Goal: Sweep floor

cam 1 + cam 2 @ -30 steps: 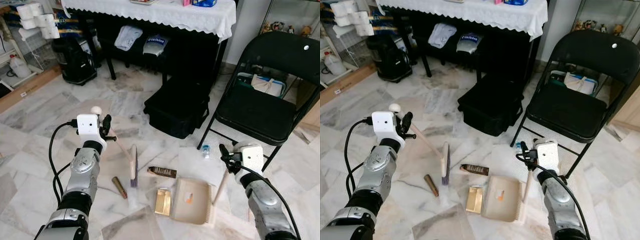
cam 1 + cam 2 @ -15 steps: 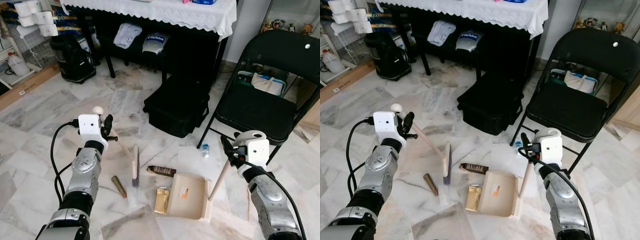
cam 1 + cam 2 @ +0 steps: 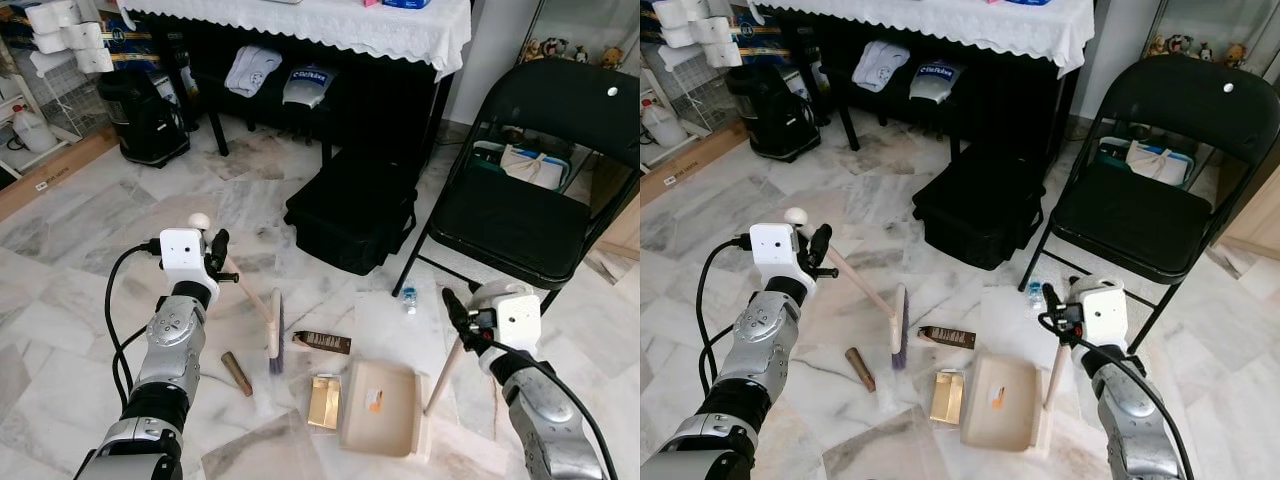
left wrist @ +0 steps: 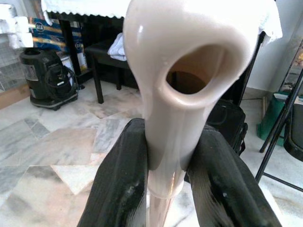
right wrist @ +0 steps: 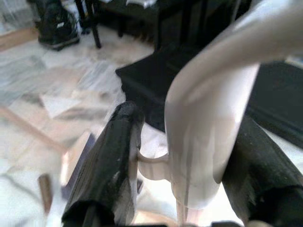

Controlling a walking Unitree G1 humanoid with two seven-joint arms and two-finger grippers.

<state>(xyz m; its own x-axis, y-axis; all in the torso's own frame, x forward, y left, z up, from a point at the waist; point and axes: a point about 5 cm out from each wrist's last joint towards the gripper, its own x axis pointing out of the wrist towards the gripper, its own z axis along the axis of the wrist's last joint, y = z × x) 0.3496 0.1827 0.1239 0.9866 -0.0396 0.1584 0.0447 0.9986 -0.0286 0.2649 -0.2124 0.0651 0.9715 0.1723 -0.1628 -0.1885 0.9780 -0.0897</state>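
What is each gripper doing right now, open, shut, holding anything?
Left gripper: shut on the beige plastic brush handle.
Right gripper: shut on the beige plastic dustpan handle.

Open marble floor on the left, clutter ahead and right

The floor lies bare on the left. A black case and folding chair block the front and right; a wrapper, a gold packet and a brown tube litter the middle.

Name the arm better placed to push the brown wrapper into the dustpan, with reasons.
Left. The left gripper holds the brush, whose head rests beside the brown wrapper. The right gripper steadies the dustpan.
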